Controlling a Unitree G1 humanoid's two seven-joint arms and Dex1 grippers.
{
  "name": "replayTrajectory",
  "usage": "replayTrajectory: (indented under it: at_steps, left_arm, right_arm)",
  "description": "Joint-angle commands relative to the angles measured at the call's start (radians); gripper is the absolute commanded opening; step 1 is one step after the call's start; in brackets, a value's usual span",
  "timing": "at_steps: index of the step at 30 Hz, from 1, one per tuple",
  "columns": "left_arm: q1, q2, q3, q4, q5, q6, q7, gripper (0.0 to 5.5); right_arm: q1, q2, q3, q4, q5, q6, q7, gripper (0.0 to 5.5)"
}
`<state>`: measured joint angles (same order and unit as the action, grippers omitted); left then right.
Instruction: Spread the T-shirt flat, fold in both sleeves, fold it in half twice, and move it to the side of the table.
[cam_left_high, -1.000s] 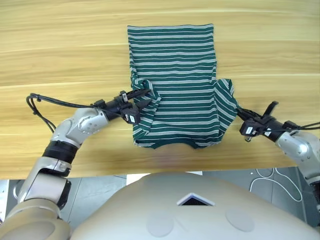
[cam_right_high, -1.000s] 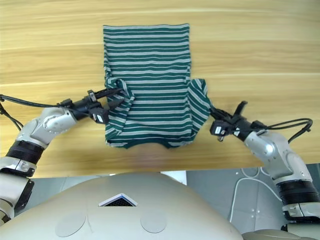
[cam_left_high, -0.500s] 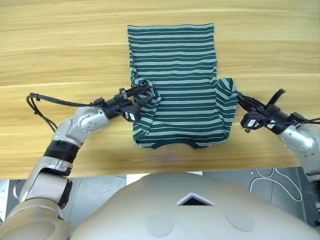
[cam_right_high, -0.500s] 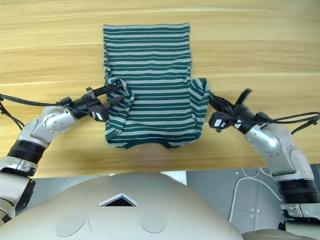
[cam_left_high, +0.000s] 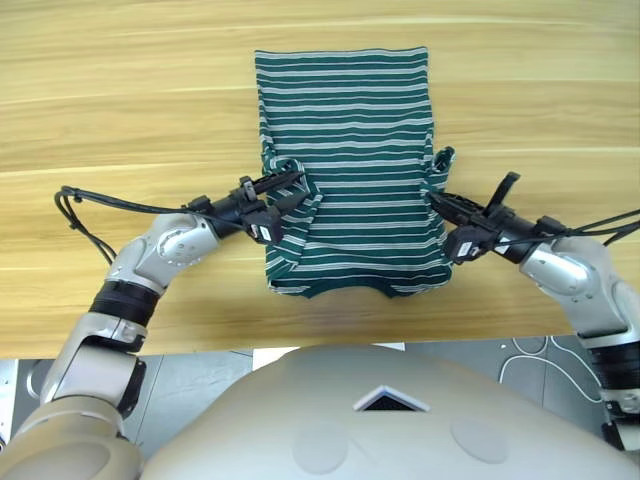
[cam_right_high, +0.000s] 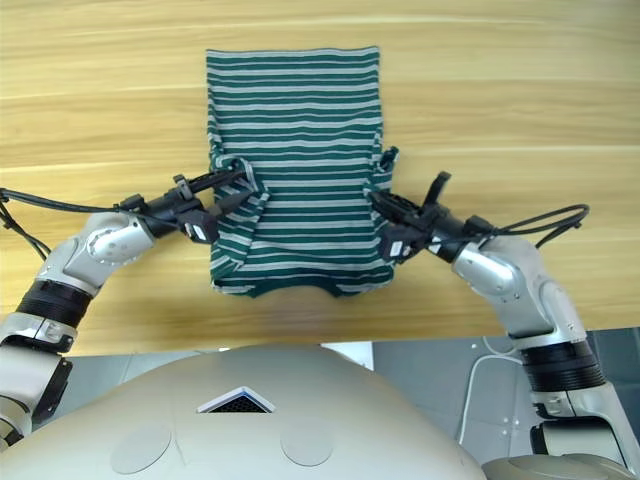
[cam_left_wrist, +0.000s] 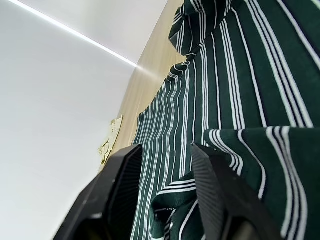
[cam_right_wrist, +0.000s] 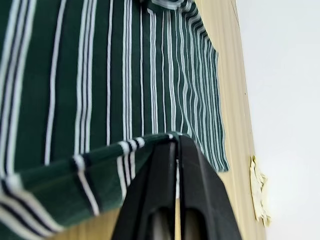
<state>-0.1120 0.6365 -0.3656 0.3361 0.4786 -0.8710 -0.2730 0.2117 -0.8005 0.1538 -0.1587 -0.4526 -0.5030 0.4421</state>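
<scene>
Change: right tool (cam_left_high: 436, 199) has come in from well off the cloth's right side to the edge of the T-shirt (cam_left_high: 350, 120), drawing the right sleeve (cam_left_high: 441, 160) with it. That sleeve spread out sideways before and is now bunched into a small peak against the body panel. The left tool (cam_left_high: 288, 192) has kept its place.
Right arm: its fingers are pressed together on a fold of striped cloth, as the right wrist view shows (cam_right_wrist: 176, 142). The tool sits at the garment's right edge, about halfway down its length.
Left arm: its two fingers stand spread, with striped cloth lying between and under them in the left wrist view (cam_left_wrist: 167, 150). It sits over the left sleeve (cam_left_high: 290, 228), which lies doubled inward onto the body panel.
T-shirt: green with thin white stripes, lying in the middle of the surface (cam_left_high: 130, 100), neckline toward the robot and hem at the far end. The far half is flat and straight-edged; the near half is rumpled where the sleeves are.
Surface: pale wood with grain running side to side. A small pale scrap (cam_left_wrist: 111, 137) lies near the far edge, well apart from the cloth; what it is cannot be told.
Room: a plain white wall (cam_left_wrist: 55, 100) stands behind the surface. Grey floor (cam_left_high: 190, 380) shows below its near edge, with a white cable (cam_left_high: 540, 360) looped on it.
</scene>
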Motion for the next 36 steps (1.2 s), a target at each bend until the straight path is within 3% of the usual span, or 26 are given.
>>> replayTrajectory:
  at_steps: [1,18,27,36]
  left_arm:
    - [-0.008,-0.001,-0.001,0.003,0.014,-0.001,-0.006,1.84]
    - [-0.013,-0.016,-0.001,0.02,0.033,-0.006,-0.001,1.84]
    - [-0.02,-0.02,0.002,0.02,-0.013,-0.017,-0.019,1.84]
    - [-0.002,-0.005,0.006,-0.028,-0.171,-0.018,-0.123,1.84]
  right_arm:
    - [-0.04,0.02,0.037,-0.002,-0.008,0.001,0.029,0.03]
    - [-0.125,0.085,0.159,0.117,-0.097,0.031,0.044,0.03]
    - [-0.118,0.079,0.144,0.094,-0.043,0.041,0.055,1.45]
    - [-0.047,0.045,0.037,-0.05,0.209,-0.003,0.081,3.11]
